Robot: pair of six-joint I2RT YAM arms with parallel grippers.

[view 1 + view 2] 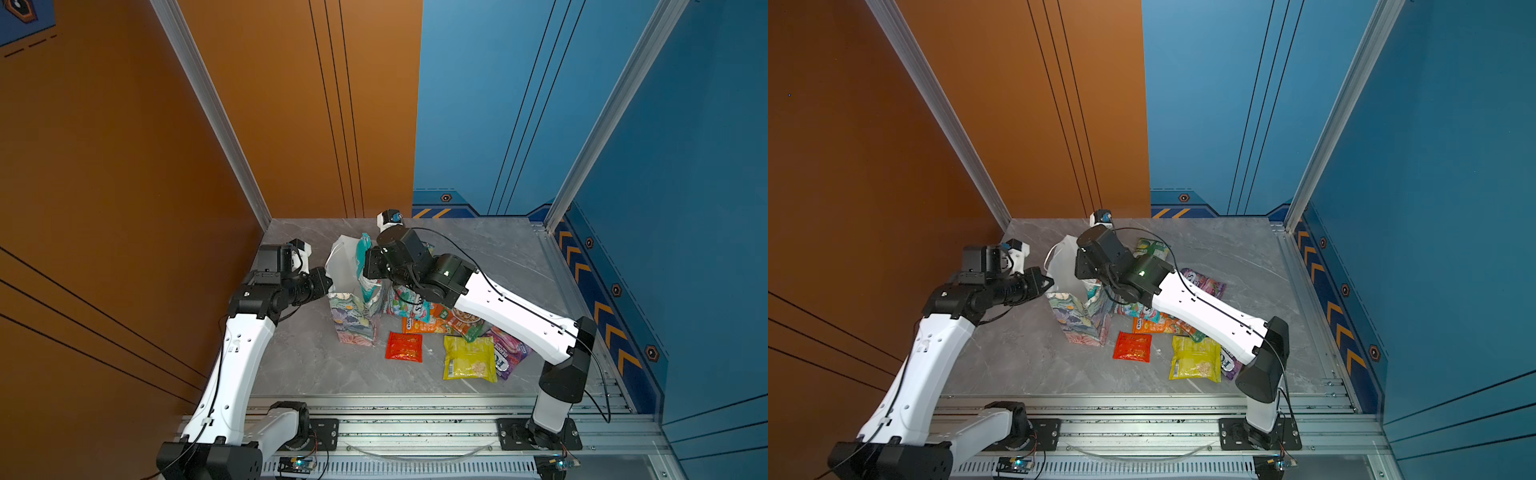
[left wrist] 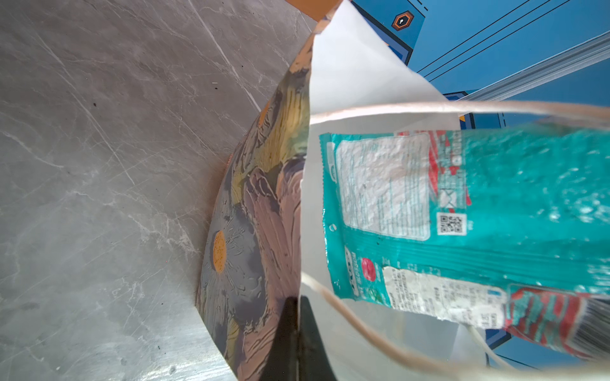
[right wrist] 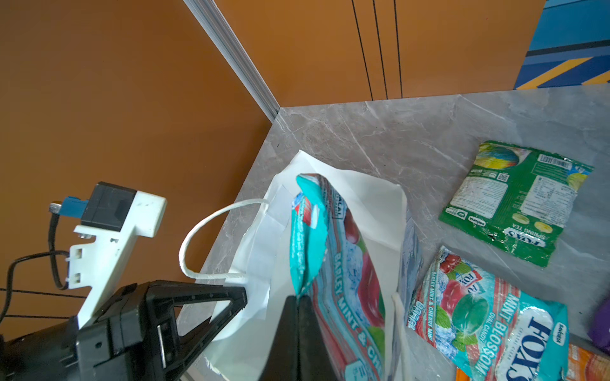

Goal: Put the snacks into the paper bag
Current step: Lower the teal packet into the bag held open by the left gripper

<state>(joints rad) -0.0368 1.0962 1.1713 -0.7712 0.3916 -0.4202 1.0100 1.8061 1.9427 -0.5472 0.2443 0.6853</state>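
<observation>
Now the right gripper (image 3: 298,301) is clamping the teal packet (image 3: 308,231) upright in the paper bag (image 1: 354,322) mouth — left gripper (image 2: 296,308) is pinching the bag wall, jaws closed

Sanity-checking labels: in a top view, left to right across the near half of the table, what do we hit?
left gripper → paper bag → small red packet → yellow packet → purple packet. Skipped: the teal packet, which overlaps the bag.
</observation>
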